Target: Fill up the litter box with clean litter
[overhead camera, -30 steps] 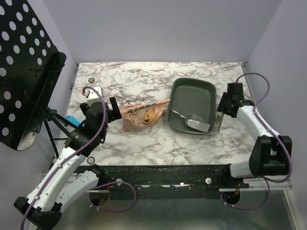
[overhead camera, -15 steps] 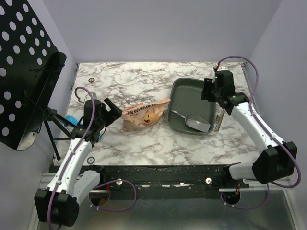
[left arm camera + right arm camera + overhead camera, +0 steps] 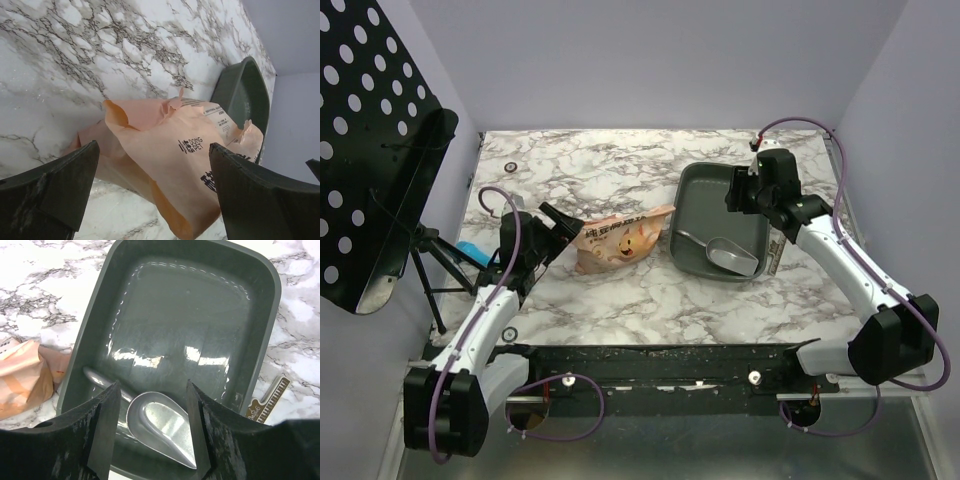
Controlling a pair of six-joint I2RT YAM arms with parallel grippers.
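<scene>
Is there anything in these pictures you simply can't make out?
- Litter: none shows anywhere; the bag hides its own contents.
- Blue thing, top view: mostly behind the left arm, too small to name.
- Printed strip beside the litter box, right wrist view: partly behind the right gripper, print too small to read.

dark grey litter box (image 3: 712, 200), silver-grey scoop (image 3: 732, 257), orange-tan printed bag (image 3: 620, 240), white grey-veined marble table (image 3: 620, 300)

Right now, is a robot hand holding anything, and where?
No, nothing is held. The left gripper is open, facing the bag. The right gripper is open above the litter box and scoop.
</scene>
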